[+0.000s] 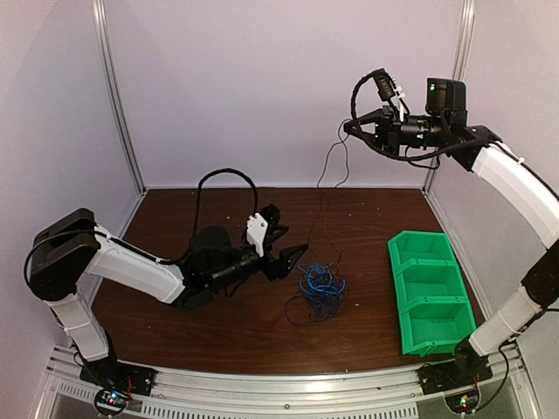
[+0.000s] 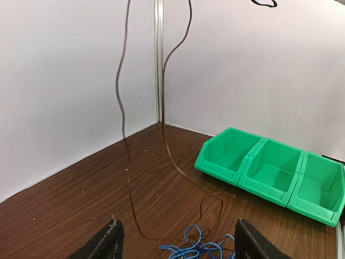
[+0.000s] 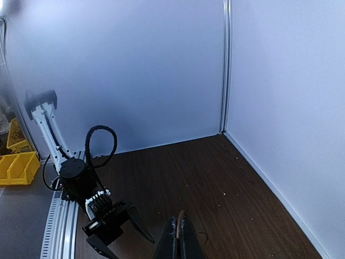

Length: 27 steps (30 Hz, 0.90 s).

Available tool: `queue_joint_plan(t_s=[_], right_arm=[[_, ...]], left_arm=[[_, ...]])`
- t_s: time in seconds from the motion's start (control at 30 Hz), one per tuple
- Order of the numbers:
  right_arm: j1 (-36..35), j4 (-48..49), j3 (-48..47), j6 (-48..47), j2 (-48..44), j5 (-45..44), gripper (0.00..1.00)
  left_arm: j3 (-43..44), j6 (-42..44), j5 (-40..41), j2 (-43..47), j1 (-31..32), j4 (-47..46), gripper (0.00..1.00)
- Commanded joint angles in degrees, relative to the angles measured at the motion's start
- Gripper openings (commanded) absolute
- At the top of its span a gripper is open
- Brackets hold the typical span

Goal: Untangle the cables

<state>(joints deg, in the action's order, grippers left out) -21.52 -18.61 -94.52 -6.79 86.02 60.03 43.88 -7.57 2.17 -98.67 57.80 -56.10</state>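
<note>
- Dark bench (image 1: 175,209) bore the cable tangle (image 1: 319,284).
- Right jaws, high, pinched one black cable (image 2: 117,81); left jaws gaped empty nearby.
- Next, probably: pin tangle, draw strand free.

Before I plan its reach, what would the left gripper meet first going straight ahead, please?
Probably the blue cable tangle, lying just ahead of the left gripper; exact depth is unclear.
</note>
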Motion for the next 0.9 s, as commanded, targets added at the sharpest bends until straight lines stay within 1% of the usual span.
queue_joint_plan(t_s=[0.0,0.07,0.13,0.2,0.4,0.53,0.6,0.67,0.7,0.8,0.87], right_arm=[[-0.7,2.8,0.4,0.7,-1.6,-0.6,0.00],[-0.9,2.4,-0.1,0.6,-1.9,-0.9,0.00],[-1.0,1.9,-0.6,0.4,-2.0,-1.0,0.00],[-1.0,1.5,-0.7,0.3,-2.1,-1.1,0.00],[-1.3,1.2,-1.2,0.7,-2.4,-0.6,0.00],[-1.4,0.4,-3.4,0.5,-2.1,-0.1,0.00],[-1.2,-0.1,-5.8,0.7,-1.8,0.1,0.00],[-0.1,1.2,-9.6,3.8,-0.8,0.7,0.00],[0.7,2.4,-12.9,5.6,-0.1,2.6,0.00],[3.2,7.1,-22.2,11.7,2.6,5.6,0.00],[5.5,14.0,-27.9,18.9,4.4,8.7,0.00]], left_arm=[[6.9,-2.6,-0.8,-8.3,0.6,-4.7,0.74],[9.9,-3.1,-0.7,-12.2,1.6,-6.1,0.73],[13.9,-3.1,-0.2,-15.6,2.6,-5.9,0.70],[16.4,-3.5,-1.4,-18.4,3.1,-5.9,0.65],[22.9,-3.6,-0.7,-26.0,3.1,-4.6,0.66],[27.9,-1.7,-2.0,-31.3,3.2,-1.6,0.61],[29.0,-1.5,-1.7,-33.3,3.2,-0.7,0.54],[29.2,-1.6,-1.0,-34.9,3.2,-0.2,0.47],[29.3,-1.6,-0.8,-35.4,3.2,0.3,0.45],[29.9,-1.5,-0.2,-36.9,3.1,3.0,0.38],[30.1,-1.1,0.3,-37.8,3.1,4.3,0.34]])
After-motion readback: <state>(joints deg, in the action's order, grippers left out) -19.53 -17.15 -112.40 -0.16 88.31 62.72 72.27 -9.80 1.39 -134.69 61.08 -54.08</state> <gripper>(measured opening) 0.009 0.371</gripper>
